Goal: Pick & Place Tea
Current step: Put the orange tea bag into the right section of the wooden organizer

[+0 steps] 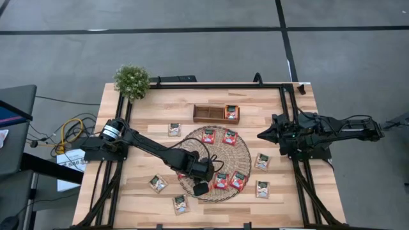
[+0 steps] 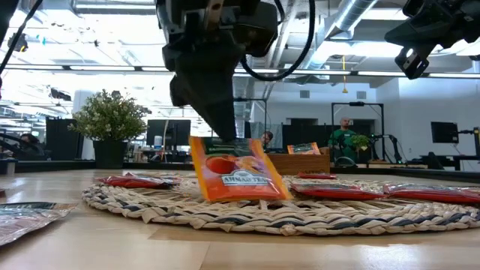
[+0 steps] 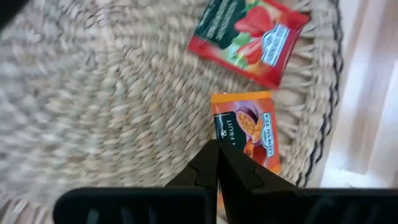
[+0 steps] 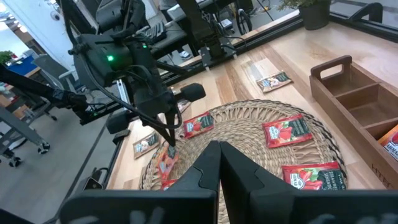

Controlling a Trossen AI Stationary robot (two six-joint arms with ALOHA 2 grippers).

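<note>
Sachet (image 2: 238, 174): orange, upright on mat (image 2: 225, 214), pinched by left gripper (image 2: 225, 131) fingers.
Right gripper (image 1: 263, 135): clenched, empty, beside mat.

Grey floor (image 1: 192, 48) with dark lines; bright office, ceiling ducts (image 2: 352, 22), monitors (image 2: 161, 131) behind

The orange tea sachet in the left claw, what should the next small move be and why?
Probably lift it straight up. The left claw is shut on the orange sachet's top edge, and its lower edge looks to touch the woven mat. Raising it first should clear the red sachets before carrying it toward the wooden tray.
</note>
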